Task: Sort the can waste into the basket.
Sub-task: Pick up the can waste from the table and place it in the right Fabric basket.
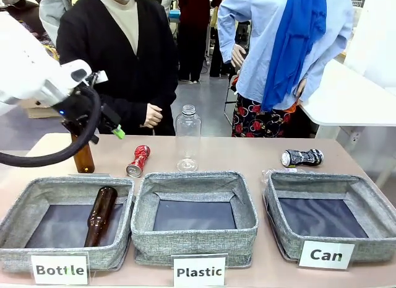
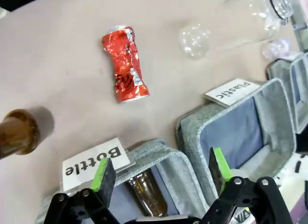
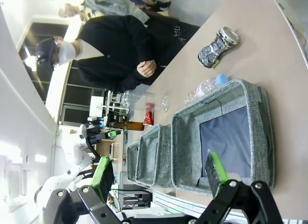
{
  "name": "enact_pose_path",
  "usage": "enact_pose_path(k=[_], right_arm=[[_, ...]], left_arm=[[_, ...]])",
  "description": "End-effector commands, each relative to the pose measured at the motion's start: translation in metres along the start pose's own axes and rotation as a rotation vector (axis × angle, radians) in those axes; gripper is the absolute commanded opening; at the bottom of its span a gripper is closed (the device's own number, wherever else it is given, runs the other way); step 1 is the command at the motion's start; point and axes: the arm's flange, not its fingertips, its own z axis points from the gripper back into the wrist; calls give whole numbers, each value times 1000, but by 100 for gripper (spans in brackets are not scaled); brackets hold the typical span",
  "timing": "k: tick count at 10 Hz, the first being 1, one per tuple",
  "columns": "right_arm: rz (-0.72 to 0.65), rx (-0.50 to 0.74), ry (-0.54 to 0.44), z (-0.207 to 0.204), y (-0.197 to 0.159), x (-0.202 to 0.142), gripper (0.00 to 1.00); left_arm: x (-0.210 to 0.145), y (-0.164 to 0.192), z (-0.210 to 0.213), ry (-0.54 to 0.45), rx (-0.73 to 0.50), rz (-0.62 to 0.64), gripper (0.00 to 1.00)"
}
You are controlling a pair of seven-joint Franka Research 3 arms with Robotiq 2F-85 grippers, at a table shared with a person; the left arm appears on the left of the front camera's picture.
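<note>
left end effector (image 2: pixel 161 168): wide open, empty, up near brown bottle (image 1: pixel 82 157)
right end effector (image 3: pixel 159 170): wide open, empty
red can (image 1: pixel 138 160): shiny, crushed, lying between brown bottle and clear bottle (image 1: pixel 188 137)
patterned can (image 1: pixel 302 157): black-and-white, dented, on its side, just behind Can basket (image 1: pixel 371 248)
room: bare surface (image 1: pixel 241 155) left of patterned can

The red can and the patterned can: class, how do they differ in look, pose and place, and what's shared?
Colour: the red can is shiny red; the patterned can is black-and-white. Pose: the red can lies nearly end-on to the front view; the patterned can lies crosswise. Place: the red can lies behind the Plastic basket's left corner; the patterned can behind the Can basket. Both are dented and lie on the table.
</note>
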Motion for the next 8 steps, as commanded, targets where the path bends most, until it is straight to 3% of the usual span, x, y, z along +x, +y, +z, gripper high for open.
enact_pose_path(k=[1, 5, 8], right_arm=[[26, 25, -18, 0, 0, 3, 100], [26, 25, -18, 0, 0, 3, 100], [26, 25, -18, 0, 0, 3, 100]], left_arm=[[-8, -5, 28, -43, -24, -48, 100], [0, -8, 28, -41, -6, -28, 100], [42, 14, -18, 10, 3, 10, 100]])
